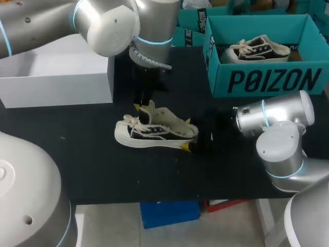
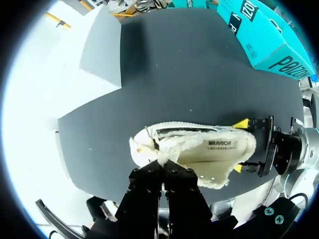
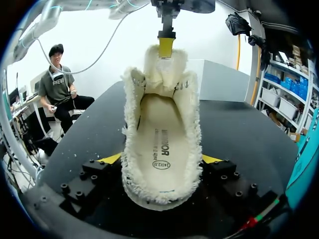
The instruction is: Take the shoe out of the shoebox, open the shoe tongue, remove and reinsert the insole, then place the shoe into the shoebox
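Note:
A black-and-cream shoe [image 1: 154, 131] lies on the black table [image 1: 92, 164], toe to the left. My right gripper [image 1: 186, 135] is shut on its heel, one yellow tip on each side. From above, my left gripper [image 1: 145, 107] is shut on the shoe tongue [image 3: 164, 67] and holds it up and away from the opening. In the right wrist view the shoe [image 3: 159, 144] sits between my right gripper's [image 3: 162, 159] fingers, and the printed insole [image 3: 160, 149] lies flat inside. In the left wrist view my left gripper [image 2: 163, 172] pinches the tongue above the shoe [image 2: 199, 147].
The teal shoebox [image 1: 267, 80] stands open at the back right with a second shoe [image 1: 254, 50] inside. A white box [image 1: 56, 77] sits at the back left. Bare table lies in front of the shoe.

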You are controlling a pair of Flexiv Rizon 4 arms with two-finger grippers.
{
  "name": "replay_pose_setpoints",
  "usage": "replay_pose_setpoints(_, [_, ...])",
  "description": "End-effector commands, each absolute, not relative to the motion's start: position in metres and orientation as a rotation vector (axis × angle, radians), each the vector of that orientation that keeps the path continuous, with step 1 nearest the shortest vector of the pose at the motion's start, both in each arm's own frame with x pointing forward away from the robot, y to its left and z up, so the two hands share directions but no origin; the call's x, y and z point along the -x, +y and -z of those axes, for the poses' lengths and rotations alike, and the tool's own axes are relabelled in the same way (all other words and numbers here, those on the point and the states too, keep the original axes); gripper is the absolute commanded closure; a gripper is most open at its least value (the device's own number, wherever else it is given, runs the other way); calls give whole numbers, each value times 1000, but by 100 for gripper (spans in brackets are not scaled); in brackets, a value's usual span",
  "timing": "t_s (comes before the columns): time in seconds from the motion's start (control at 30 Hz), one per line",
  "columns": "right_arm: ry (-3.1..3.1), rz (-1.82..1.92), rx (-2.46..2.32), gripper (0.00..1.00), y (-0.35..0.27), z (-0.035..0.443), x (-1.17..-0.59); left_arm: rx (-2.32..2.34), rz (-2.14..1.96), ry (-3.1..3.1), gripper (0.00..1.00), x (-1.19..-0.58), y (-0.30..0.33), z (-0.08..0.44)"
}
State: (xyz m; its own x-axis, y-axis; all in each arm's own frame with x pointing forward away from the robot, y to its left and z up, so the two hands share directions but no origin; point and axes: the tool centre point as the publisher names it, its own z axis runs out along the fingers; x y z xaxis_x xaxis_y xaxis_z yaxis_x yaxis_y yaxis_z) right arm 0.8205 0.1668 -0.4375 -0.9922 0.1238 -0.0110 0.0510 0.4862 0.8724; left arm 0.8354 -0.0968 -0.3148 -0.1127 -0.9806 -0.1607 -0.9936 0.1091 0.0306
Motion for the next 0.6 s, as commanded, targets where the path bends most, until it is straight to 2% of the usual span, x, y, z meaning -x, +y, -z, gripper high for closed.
replay_pose_setpoints(0.03, [2647,-1545,-159,100,169,440,-820,2204,91,2371,100,-836,-72,323])
replay_pose_setpoints(0.27, [2647,-1545,-159,100,169,440,-820,2254,174,2362,100,-835,-52,327])
replay_pose_setpoints(0.6, [2647,-1545,-159,100,169,440,-820,2296,96,2425,100,-833,-48,361])
